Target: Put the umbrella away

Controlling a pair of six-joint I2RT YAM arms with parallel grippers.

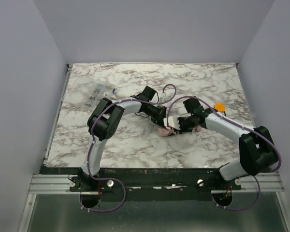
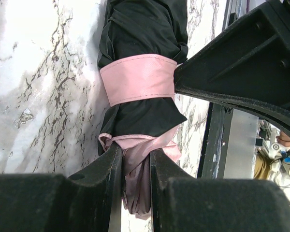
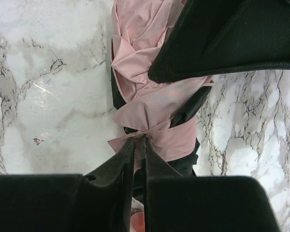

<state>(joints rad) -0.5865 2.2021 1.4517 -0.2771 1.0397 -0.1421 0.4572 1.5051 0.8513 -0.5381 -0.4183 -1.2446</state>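
The umbrella (image 1: 166, 131) lies bundled in the middle of the table (image 1: 208, 82), the left gripper (image 2: 135, 159) clamped narrowly on its pink fabric end while the right gripper (image 3: 137, 145) seems to pinch the strap (image 3: 159, 137) tip, so fastening the wrap looks underway and likely needs a snug pull next.

Lower umbrella (image 2: 140, 116) end behind left fingers (image 2: 99, 178)

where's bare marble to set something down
Free: far strip of white marble tabletop beyond clear plastic packet and small orange object, and near strip in front of pale pink compact umbrella. Crowded mid-table, where left pincer and right pincer clamp it.
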